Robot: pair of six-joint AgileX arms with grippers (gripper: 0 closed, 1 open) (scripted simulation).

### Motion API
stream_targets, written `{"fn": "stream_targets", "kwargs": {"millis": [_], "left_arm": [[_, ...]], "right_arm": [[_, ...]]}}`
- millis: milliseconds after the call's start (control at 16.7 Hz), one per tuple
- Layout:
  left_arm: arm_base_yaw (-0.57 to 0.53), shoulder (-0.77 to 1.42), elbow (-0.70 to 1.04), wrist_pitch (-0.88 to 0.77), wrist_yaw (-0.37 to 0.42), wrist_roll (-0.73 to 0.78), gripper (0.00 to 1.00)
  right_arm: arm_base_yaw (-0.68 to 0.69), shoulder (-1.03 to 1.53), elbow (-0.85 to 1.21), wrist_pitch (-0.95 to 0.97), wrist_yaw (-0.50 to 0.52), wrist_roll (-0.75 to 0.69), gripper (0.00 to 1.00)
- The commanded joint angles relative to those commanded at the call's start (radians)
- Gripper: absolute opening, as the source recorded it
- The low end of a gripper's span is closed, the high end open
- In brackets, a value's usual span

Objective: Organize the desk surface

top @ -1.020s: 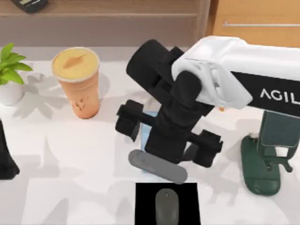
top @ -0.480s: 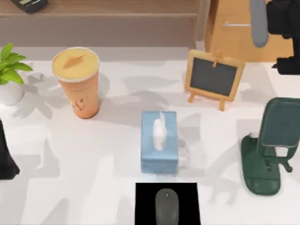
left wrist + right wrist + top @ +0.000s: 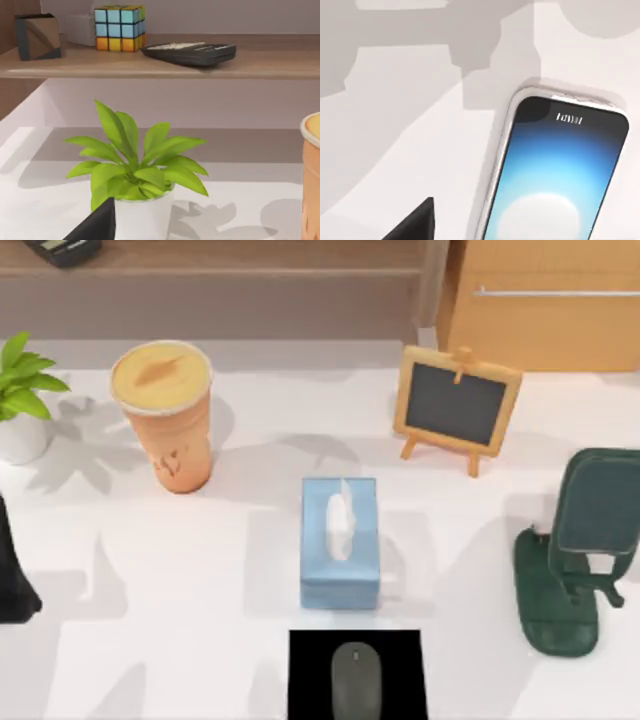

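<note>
The white desk surface (image 3: 200, 570) carries a blue tissue box (image 3: 340, 540) at its middle. A grey mouse (image 3: 356, 680) rests on a black mat (image 3: 305, 680) at the front edge. An orange drink cup (image 3: 165, 415) and a potted plant (image 3: 20, 390) stand at the back left. A small chalkboard easel (image 3: 458, 405) stands at the back right, and a dark green phone stand (image 3: 570, 560) at the right. My left arm (image 3: 12, 575) stays parked at the left edge. In the right wrist view a lit smartphone (image 3: 555, 175) lies flat on white surface beside a black corner of my right gripper (image 3: 412, 225).
A tan wooden cabinet (image 3: 540, 300) with a metal handle stands behind the easel. A wooden shelf (image 3: 160, 62) runs along the back and holds a calculator (image 3: 192, 52), a colour cube (image 3: 120, 27) and a small box (image 3: 37, 36). Bare tabletop lies left of the tissue box.
My right arm swung from over the tissue box to the back right, then left the top view. The tissue box and easel are uncovered.
</note>
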Motion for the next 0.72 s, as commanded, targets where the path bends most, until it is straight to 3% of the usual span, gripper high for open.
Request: {"fn": "stream_targets", "kwargs": {"millis": [240,720], "left_arm": [[0.0,0.0,0.0,0.0,0.0,0.0,1.0],[0.0,0.0,0.0,0.0,0.0,0.0,1.0]], "right_arm": [[-0.123,0.038,-0.033,-0.038,0.007,0.089,1.0],[-0.127,0.054,-0.056,-0.004,0.007,0.094,1.0]]}}
